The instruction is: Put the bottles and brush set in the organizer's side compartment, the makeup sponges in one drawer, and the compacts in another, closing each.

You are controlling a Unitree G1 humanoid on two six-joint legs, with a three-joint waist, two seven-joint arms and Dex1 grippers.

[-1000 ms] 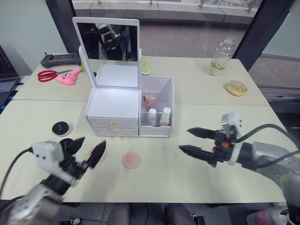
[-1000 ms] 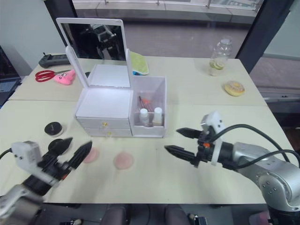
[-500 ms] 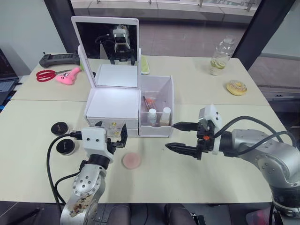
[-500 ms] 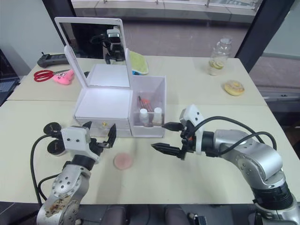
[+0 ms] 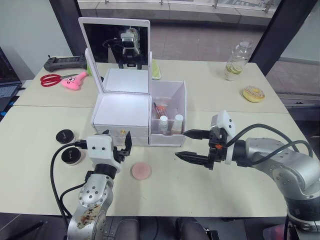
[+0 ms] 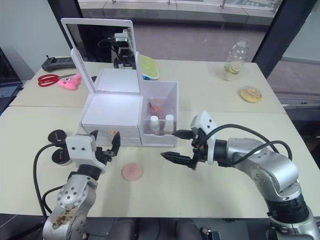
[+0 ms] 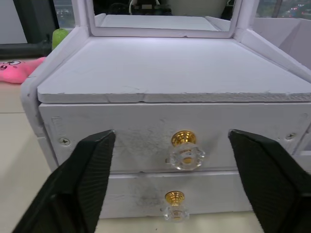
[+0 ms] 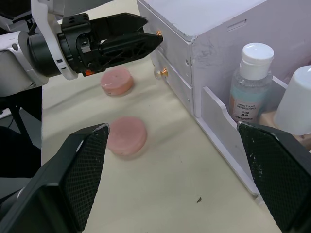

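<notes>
The broad cream table [image 5: 235, 190] carries the white plastic organizer [image 5: 125, 112] with its tall upright mirror [image 5: 117, 42]; both gold-knobbed drawers [image 7: 184, 148] sit shut. Its translucent side compartment [image 5: 170, 100] holds the two slim white-capped bottles [image 5: 170, 124] at the front and the sleeve of pink-handled brushes [image 5: 159, 110] behind them. The right gripper [image 5: 189, 146], fingers spread wide and empty, hovers just before that compartment. The left gripper [image 5: 120, 145], jaws also wide apart and empty, faces the drawer fronts, straddling the upper knob. One round pink sponge [image 5: 141, 171] lies on the table in front of the drawers; another [image 8: 116, 81] lies beneath the left gripper. Two black-lidded round compacts [image 5: 69, 146] rest to the organizer's left.
</notes>
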